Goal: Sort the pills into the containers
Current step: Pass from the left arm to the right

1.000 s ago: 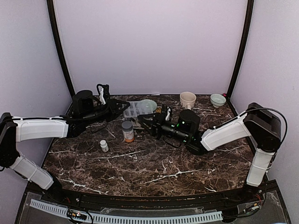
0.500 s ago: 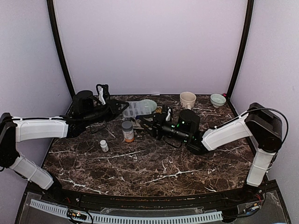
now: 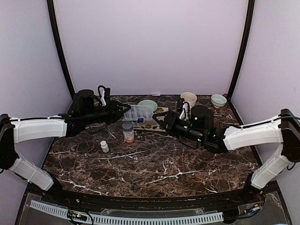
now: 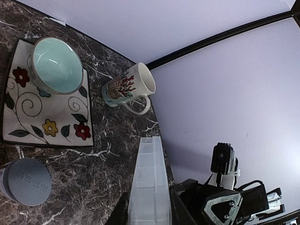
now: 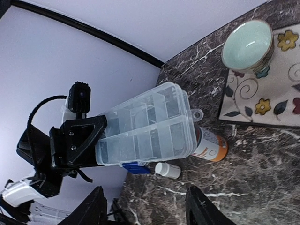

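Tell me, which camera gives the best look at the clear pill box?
Right wrist view: the pill box faces it broadside, its compartments plain. Left wrist sees it edge-on; top view shows it small, far.

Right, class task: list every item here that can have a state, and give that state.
pill box: held off the table, tilted, lid looks closed.
left pincer: shut on the pill box.
right pincer: open, empty.
orange bottle: upright, capped.
white bottle: upright, capped.
mug: upright.
green bowl: upright, empty, on floral plate.
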Controlling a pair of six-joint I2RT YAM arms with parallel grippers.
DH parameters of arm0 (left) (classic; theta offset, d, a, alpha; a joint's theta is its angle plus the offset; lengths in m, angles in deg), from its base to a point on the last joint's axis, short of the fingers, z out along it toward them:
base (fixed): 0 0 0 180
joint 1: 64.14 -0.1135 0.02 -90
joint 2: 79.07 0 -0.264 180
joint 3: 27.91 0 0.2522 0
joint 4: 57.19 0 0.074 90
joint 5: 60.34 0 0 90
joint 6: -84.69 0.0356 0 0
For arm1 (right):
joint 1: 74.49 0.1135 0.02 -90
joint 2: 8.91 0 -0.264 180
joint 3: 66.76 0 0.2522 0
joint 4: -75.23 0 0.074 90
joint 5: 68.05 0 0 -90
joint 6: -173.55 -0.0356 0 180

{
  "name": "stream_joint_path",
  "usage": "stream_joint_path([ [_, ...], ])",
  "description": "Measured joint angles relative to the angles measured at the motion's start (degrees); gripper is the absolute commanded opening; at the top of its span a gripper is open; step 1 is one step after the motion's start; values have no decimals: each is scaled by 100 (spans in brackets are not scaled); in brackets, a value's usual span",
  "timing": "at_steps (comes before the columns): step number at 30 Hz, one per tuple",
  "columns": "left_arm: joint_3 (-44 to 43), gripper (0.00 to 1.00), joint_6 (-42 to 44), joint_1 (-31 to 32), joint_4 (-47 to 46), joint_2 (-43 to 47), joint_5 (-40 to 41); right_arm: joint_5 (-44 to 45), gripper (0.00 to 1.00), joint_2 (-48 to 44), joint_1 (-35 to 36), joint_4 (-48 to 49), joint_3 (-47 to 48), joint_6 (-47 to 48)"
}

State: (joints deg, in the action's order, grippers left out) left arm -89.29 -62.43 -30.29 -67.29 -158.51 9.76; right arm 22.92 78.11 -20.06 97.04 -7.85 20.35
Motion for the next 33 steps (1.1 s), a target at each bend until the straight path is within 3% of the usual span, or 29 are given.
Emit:
stream_joint_path([
  [7, -219, 0, -319, 0, 85, -221, -732, 940, 71, -811, 179, -1893, 256, 2015],
  [17, -774, 0, -42, 0, 791, -697, -1847, 2065, 82, -699, 1016, -4074, 1185, 4763],
  [24, -1252, 0, 560, 0, 1425, -831, -2592, 2208, 83, -697, 1150, -4942, 1357, 5705],
  [33, -1838, 0, 1515, 0, 2422, -1167, -3263, 2194, 83, -699, 1384, -5593, 1602, 6262],
])
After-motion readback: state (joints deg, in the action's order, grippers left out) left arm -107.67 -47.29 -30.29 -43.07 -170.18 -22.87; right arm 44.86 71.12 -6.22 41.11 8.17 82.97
